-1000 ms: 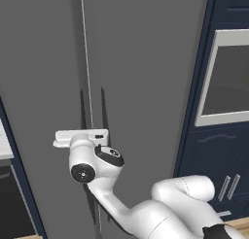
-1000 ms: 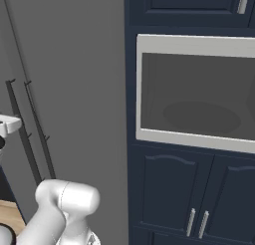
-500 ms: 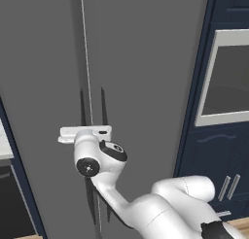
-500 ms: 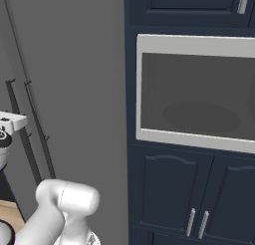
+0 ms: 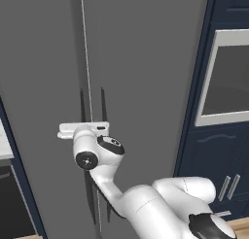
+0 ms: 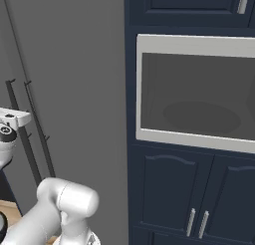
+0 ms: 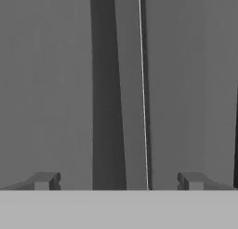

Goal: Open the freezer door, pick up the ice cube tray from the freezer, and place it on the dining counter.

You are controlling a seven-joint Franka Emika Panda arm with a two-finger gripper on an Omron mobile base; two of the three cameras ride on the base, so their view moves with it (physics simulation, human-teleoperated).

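Kitchen wall of dark grey fridge fronts and navy cabinetry is faced, with both fridge doors shut. Gripper (image 7: 118, 181) is seen spread to its widest and holding nothing, one fingertip (image 7: 44, 181) to each side of the freezer handle (image 7: 108, 84), so that the black bar is straddled before any closing. No contact with the handle can be made out; the tips appear just short of it. The hand is turned flat and level, judged so that the jaws close across the upright bar. The handle is mounted on the freezer door (image 5: 48, 63), the narrower panel. Just beside the handle, the seam (image 7: 143, 84) between the two doors is noted as a thin pale line. Beyond the seam, the wider door (image 5: 146, 63) carries a matching bar (image 5: 103, 107), near the handle but outside the jaws. Farther on that side, a built-in microwave (image 6: 199, 94) is set above navy cupboards (image 6: 164, 189). The ice cube tray is judged to be inside the freezer, behind the shut door. Step in hand is taken to be the approach to the handle; closing and pulling are not yet done.
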